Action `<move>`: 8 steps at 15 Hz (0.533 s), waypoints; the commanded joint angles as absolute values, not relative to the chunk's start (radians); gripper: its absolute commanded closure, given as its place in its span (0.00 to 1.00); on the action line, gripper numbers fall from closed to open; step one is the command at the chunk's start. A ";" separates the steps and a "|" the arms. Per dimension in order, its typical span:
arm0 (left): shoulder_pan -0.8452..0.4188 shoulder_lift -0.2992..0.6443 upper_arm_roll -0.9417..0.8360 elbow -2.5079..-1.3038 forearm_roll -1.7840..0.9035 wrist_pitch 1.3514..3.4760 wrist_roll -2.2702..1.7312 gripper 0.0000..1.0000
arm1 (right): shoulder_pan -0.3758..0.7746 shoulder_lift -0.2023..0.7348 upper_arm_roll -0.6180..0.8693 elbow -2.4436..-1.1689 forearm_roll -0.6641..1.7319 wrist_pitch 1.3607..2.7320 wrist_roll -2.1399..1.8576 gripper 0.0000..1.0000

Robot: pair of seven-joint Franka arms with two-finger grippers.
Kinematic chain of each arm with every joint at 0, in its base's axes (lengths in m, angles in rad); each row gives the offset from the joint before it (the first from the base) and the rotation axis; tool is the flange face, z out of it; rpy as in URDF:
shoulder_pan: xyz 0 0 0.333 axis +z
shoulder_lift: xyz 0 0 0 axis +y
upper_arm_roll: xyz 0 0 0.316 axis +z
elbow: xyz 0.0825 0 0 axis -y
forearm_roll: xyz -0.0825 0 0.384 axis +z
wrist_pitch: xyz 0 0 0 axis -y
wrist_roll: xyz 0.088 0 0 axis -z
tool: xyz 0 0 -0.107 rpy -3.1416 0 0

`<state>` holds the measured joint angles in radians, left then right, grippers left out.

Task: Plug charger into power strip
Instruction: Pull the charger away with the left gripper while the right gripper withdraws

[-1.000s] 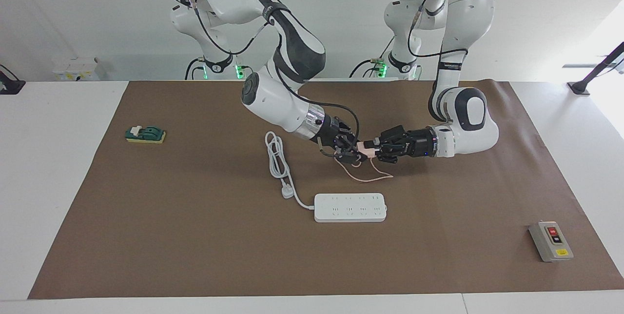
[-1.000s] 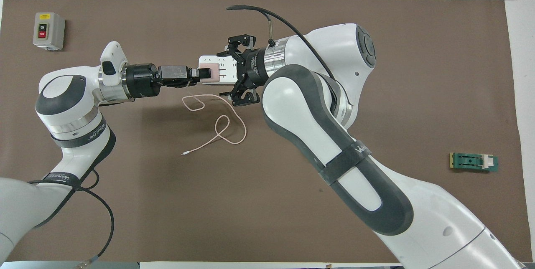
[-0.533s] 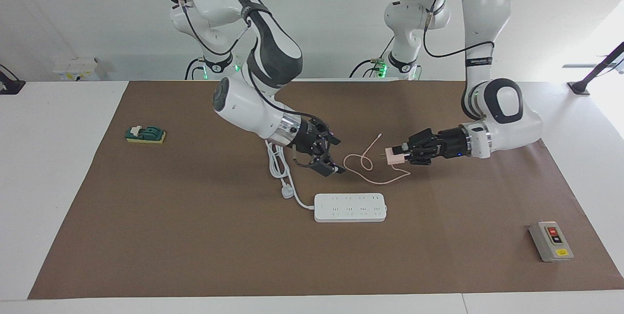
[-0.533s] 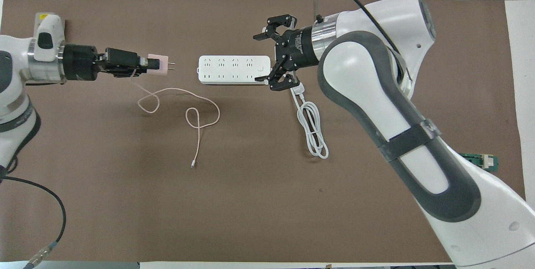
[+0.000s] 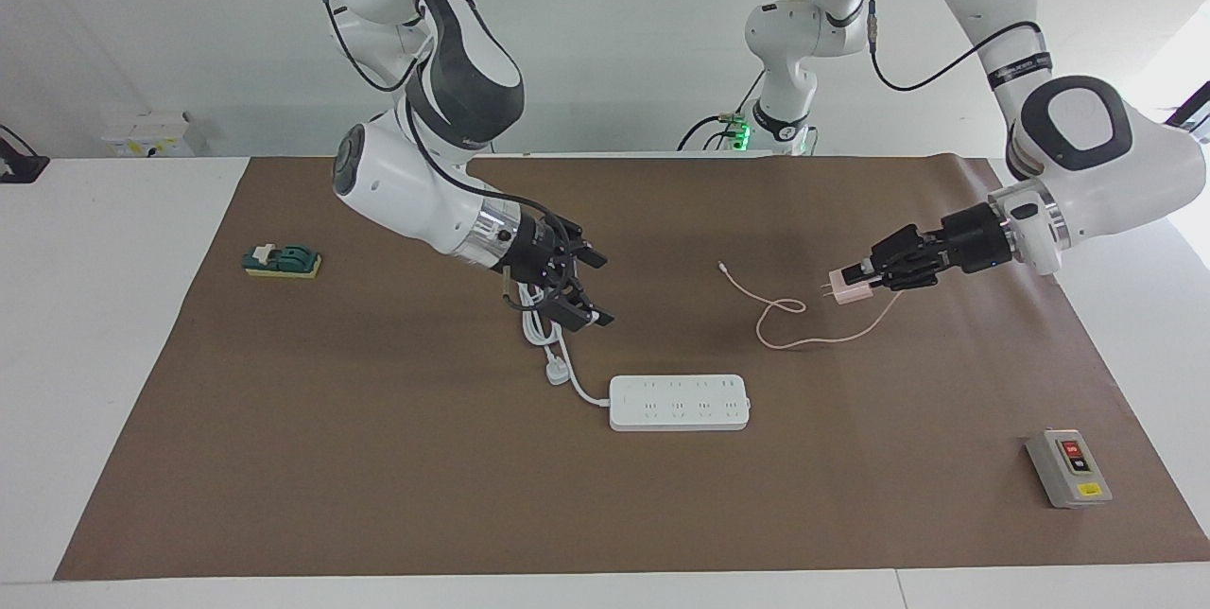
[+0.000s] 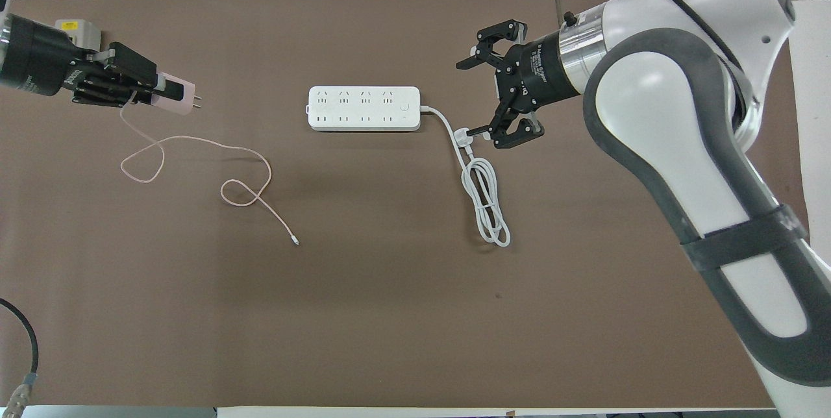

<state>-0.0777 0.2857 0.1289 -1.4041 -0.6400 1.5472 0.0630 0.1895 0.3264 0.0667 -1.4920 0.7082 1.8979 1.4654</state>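
Observation:
The pale pink charger (image 5: 848,288) (image 6: 178,94) hangs above the mat toward the left arm's end of the table. My left gripper (image 5: 866,280) (image 6: 158,88) is shut on it, with the prongs pointing toward the table's middle. Its thin pink cable (image 5: 803,333) (image 6: 195,141) trails in loops on the mat. The white power strip (image 5: 679,402) (image 6: 363,108) lies flat mid-table, sockets up. My right gripper (image 5: 597,289) (image 6: 482,101) hangs open and holds nothing, over the strip's white plug (image 5: 558,373) (image 6: 463,137) and coiled cord (image 6: 487,207).
A grey switch box (image 5: 1068,467) (image 6: 76,32) with red and black buttons stands at the left arm's end, farther from the robots than the strip. A small green block (image 5: 282,261) lies at the right arm's end. A brown mat (image 5: 378,458) covers the table.
The grippers have drawn apart from over the middle. The left one carried the charger toward its own end, dragging the cable. The right one, still open, pulled back over the coiled cord.

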 commanded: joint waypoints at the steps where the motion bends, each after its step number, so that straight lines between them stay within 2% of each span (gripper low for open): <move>1: -0.103 0.293 0.130 -1.340 -0.467 1.516 0.045 1.00 | 0.134 0.278 0.077 -1.520 0.658 1.829 1.389 0.00; 4: -0.129 0.267 0.143 -1.327 -0.345 1.537 0.002 1.00 | 0.083 0.249 0.077 -1.517 0.595 1.737 1.245 0.00; 8: -0.132 0.284 0.130 -1.275 -0.288 1.542 -0.119 1.00 | 0.035 0.204 0.077 -1.519 0.488 1.634 0.995 0.00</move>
<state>-0.1175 0.2818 0.1265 -1.3057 -0.3204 1.5454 -0.0398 0.0646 0.2443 0.0660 -1.4921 0.5426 1.6685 1.1185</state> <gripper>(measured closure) 0.674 0.000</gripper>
